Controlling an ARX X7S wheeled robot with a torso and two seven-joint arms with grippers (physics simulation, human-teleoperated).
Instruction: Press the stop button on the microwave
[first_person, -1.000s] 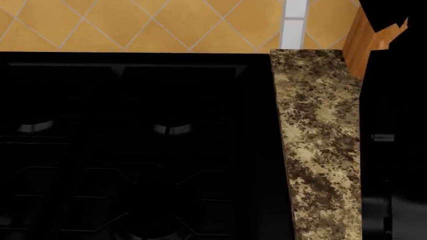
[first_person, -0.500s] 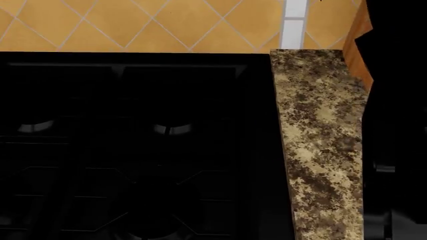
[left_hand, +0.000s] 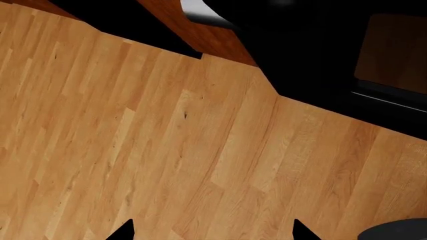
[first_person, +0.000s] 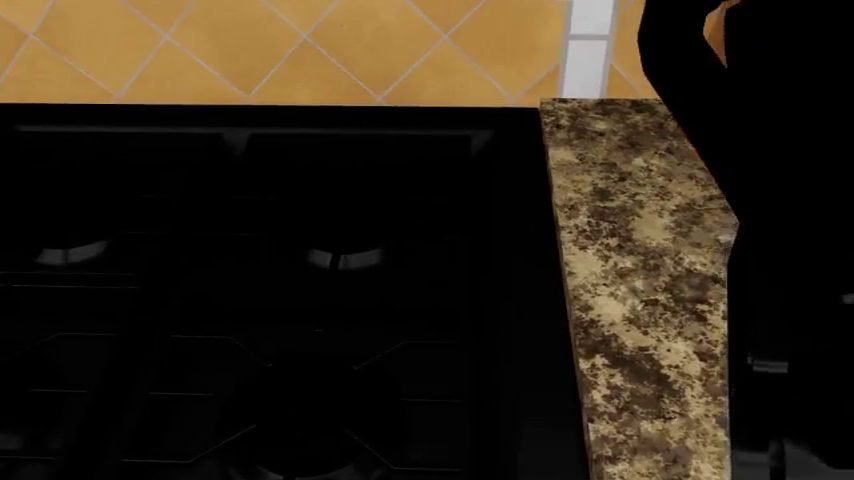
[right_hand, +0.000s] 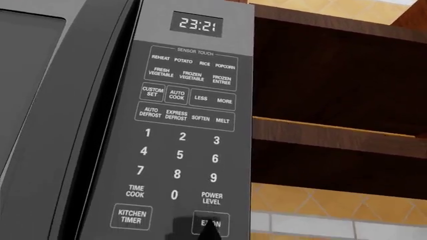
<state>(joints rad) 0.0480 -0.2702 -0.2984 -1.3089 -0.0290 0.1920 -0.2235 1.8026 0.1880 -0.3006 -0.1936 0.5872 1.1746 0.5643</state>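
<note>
Left gripper (left_hand: 212, 232): two dark fingertips are showing at the frame edge, set wide apart with nothing between them; the camera is looking at pale wooden plank flooring (left_hand: 167, 150), well away from any control.
Stove: the wide black cooktop (first_person: 254, 300) is filling the left of the head view, beside a strip of speckled brown granite counter (first_person: 641, 290).
Microwave: the dark grey boxy microwave (right_hand: 73, 125) is appearing only in the right wrist view, its keypad panel (right_hand: 183, 135) facing that camera, clock reading 23:21.
Right gripper (right_hand: 210, 231): a single dark tip is overlapping the lowest-row key just right of KITCHEN TIMER; its label is partly hidden. Jaw opening: cannot tell.
Key relation: the panel is lying straight ahead of the right tip, so the right arm is much nearer.
Judgement: contact unconfirmed; a short forward push is probably remaining.
</note>
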